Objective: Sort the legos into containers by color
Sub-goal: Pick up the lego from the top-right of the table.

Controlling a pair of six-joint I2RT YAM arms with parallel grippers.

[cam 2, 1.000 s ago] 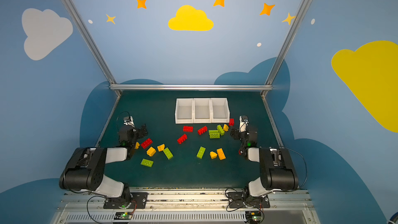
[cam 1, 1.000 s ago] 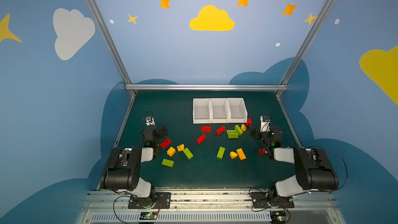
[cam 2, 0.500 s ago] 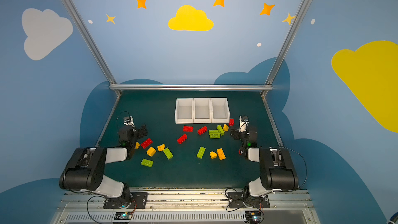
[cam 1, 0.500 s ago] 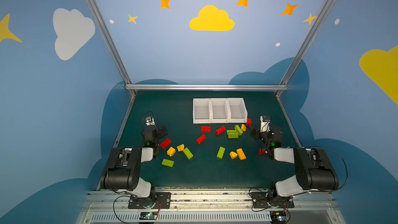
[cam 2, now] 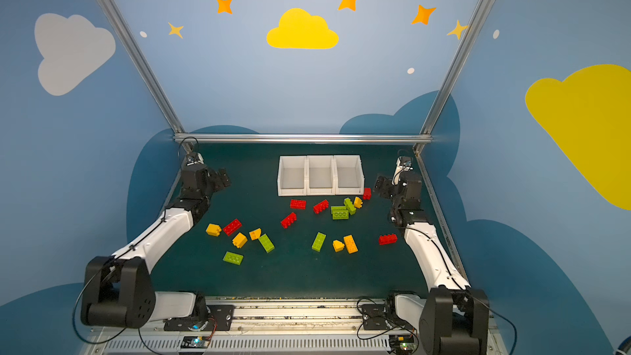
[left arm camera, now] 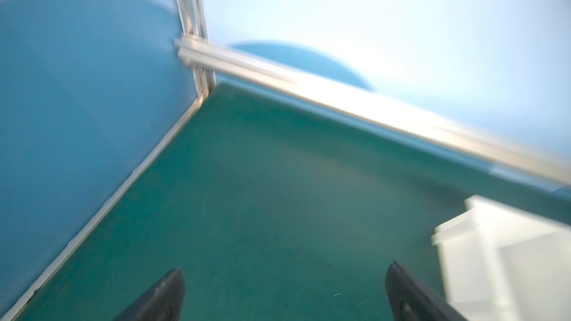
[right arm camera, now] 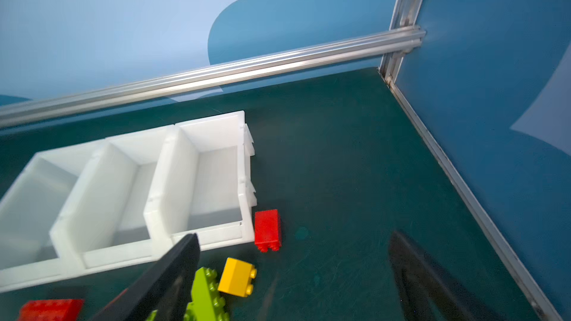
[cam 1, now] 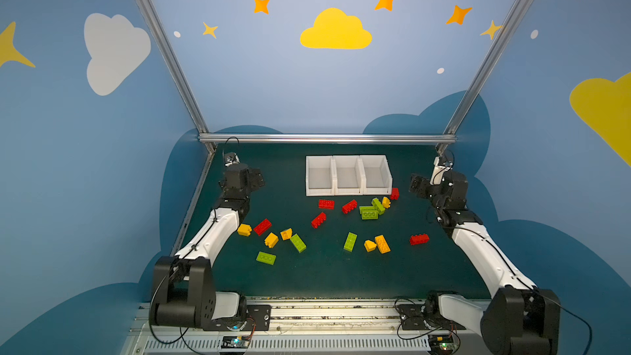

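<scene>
1. With all three white bins (cam 1: 348,179) empty, I judge the sort has not started. They sit side by side at frame centre in both top views, on the green bench (cam 1: 324,278).
2. Left claw (cam 1: 255,179): open, empty, over bare bench at centre left, well apart from every brick. Right claw (right arm camera: 293,242): open wide, empty, near the rightmost bin's front corner.
3. All the bricks lie loose on the bench below the bins. Nearest the right claw is a small red brick (right arm camera: 267,230) hard against that bin corner; I cannot tell if it touches. A yellow brick (right arm camera: 237,276) and a green brick (right arm camera: 205,294) lie just below it in the right wrist view.
4. Handling, my read: hard plastic, light, stiff, not fragile, with smooth and slightly slick sides. Pinch across the two flat long sides at mid-length, off the studs.
5. Pointing:
   - The small red brick looks tipped on its side, studs toward the frame bottom and long axis roughly along the bin wall.
   - The lone red brick (cam 1: 419,239) at lower right lies studs up, long axis near horizontal.
   - The lone green brick (cam 1: 350,241) runs near vertical, slightly tilted.
6. Risk: the bin wall leaves little finger room beside the small red brick.
</scene>
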